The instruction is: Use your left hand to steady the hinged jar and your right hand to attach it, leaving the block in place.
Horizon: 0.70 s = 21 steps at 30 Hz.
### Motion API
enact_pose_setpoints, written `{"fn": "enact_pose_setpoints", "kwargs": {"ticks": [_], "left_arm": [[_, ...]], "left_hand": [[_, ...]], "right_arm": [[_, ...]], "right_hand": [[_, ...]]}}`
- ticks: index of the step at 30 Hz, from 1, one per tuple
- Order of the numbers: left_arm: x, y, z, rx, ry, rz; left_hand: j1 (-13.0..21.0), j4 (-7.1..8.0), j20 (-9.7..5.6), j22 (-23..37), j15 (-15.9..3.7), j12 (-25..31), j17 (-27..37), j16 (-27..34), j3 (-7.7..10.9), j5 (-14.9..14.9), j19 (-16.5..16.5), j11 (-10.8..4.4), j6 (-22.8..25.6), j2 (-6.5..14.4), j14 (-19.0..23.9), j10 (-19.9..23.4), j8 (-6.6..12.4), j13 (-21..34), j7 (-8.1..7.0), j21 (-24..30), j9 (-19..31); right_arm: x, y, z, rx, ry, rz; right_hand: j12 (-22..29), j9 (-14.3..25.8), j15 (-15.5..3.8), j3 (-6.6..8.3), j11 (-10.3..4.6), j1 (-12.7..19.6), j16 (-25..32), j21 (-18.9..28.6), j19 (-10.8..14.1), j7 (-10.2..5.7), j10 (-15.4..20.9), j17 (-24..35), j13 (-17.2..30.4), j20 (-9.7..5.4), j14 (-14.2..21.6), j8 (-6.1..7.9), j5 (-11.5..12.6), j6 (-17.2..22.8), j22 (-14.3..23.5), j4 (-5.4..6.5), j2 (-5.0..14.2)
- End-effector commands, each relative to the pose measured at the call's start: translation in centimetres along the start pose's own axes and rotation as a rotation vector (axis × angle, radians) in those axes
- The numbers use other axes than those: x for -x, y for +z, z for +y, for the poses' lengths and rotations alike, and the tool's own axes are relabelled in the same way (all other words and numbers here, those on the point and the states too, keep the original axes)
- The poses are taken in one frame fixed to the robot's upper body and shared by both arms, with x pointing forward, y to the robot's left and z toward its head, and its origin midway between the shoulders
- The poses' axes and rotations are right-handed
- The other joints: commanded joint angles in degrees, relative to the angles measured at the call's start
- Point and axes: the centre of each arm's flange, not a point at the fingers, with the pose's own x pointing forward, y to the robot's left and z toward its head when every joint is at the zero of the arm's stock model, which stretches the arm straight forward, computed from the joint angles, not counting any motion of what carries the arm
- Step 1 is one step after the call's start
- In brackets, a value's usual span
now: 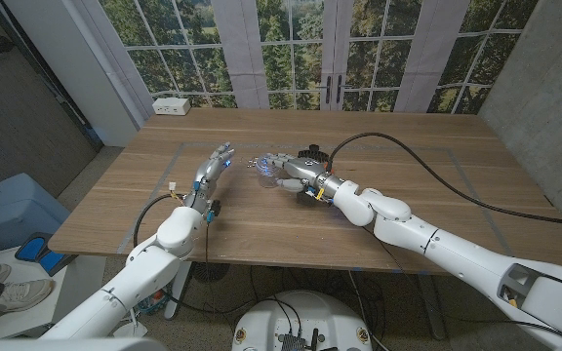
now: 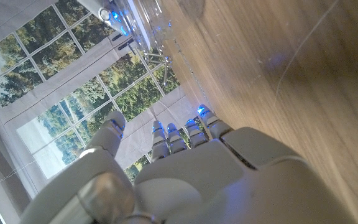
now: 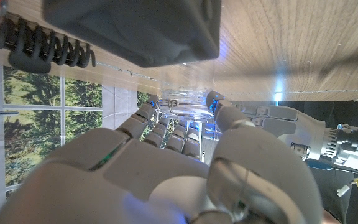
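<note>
In the right wrist view, the fingertips [image 3: 215, 101] of the right hand [image 3: 166, 168] are seen curled up to the rim of the clear jar [image 3: 182, 106], thumb on one side and the other fingers on the other, so the jar appears to be pinched at its mouth. The left hand [image 3: 272, 121] is seen to the right of the jar in that view. In the left wrist view its fingers [image 2: 166, 134] are spread and extended toward the jar's wire hinge [image 2: 157, 59], apart from it; nothing is grasped by them. Whether the glass is touched by the left hand at all cannot be told.

In the head view the jar [image 1: 264, 168] is seen near the middle of the table [image 1: 408, 195], between the left hand [image 1: 215, 162] and the right hand [image 1: 296, 172]. A dark round object [image 1: 311, 152], possibly the block, is seen just behind the right hand; its shape cannot be made out.

The main risk is judged to be sliding or tipping of the jar. If force were applied by the right hand while the jar is not braced by the left, the smooth glass could be pushed across the wood or rolled over. The wire clasp could also be missed or bent if it is pressed at an angle. The dark object could be knocked by the right wrist, being so close.
</note>
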Motion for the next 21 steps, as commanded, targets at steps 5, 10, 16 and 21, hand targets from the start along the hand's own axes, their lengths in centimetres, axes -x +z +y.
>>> {"fn": "enact_pose_setpoints", "kwargs": {"ticks": [5, 10, 16, 21], "left_arm": [[2.5, 0.4, -1.1, -0.391, 0.188, 0.075], [2.3, 0.9, -1.4, -0.453, 0.153, 0.055], [1.8, 1.4, -1.9, -0.514, 0.125, -0.001], [1.3, 1.8, -2.3, -0.569, 0.095, -0.017]], "left_hand": [[-1.18, 0.01, 0.85, 0.20, -1.52, 0.35, 0.27, 0.15, -1.49, -0.08, -1.79, -0.63, 5.25, -2.41, 1.51, 2.59, 0.46, 0.17, 0.12, -0.79, 0.21], [-1.99, 0.18, 0.92, 0.24, -1.99, -0.04, 0.32, -0.21, -2.13, -0.09, -2.78, -1.78, 5.81, -3.14, 0.92, 2.65, -0.16, 0.18, -1.79, -0.90, 0.21], [-2.35, 0.49, 0.96, 0.30, -2.42, -0.79, 0.31, -0.45, -2.04, 0.14, -3.73, -3.01, 5.42, -2.50, 0.25, 1.56, -1.05, 0.19, -2.99, -0.91, 0.23], [-2.46, 0.56, 1.11, 0.32, -2.44, -1.04, 0.29, -0.58, -1.96, 0.20, -4.36, -3.29, 4.67, -2.09, -0.28, 1.12, -1.64, 0.19, -3.58, -0.96, 0.24]], "right_arm": [[-0.4, -0.2, 0.9, -0.002, 0.044, 0.002], [-0.6, -0.2, 0.9, -0.003, 0.047, 0.000], [-0.7, -0.5, 1.0, -0.005, 0.047, 0.005], [-0.8, -0.7, 1.1, -0.004, 0.051, 0.012]], "right_hand": [[0.34, 0.14, -5.60, -0.48, 0.50, -0.18, 0.42, -0.12, -0.30, 0.40, 0.22, -0.01, 0.13, -1.96, 0.24, 0.37, 0.33, 0.25, 0.12, 0.21, -0.28], [0.37, 0.14, -5.64, -0.76, 0.45, -0.21, 0.43, -0.14, -0.28, 0.40, 0.28, -0.11, 0.14, -1.94, 0.19, 0.41, 0.36, 0.37, 0.12, 0.26, -0.26], [0.38, 0.14, -5.63, -0.98, 0.48, -0.20, 0.46, -0.16, -0.27, 0.41, 0.28, -0.19, 0.14, -1.95, 0.24, 0.43, 0.41, 0.40, 0.12, 0.29, -0.21], [0.37, 0.14, -5.64, -1.19, 0.45, -0.18, 0.47, -0.17, -0.24, 0.40, 0.25, -0.28, 0.14, -1.97, 0.20, 0.41, 0.46, 0.37, 0.12, 0.31, -0.16]]}}
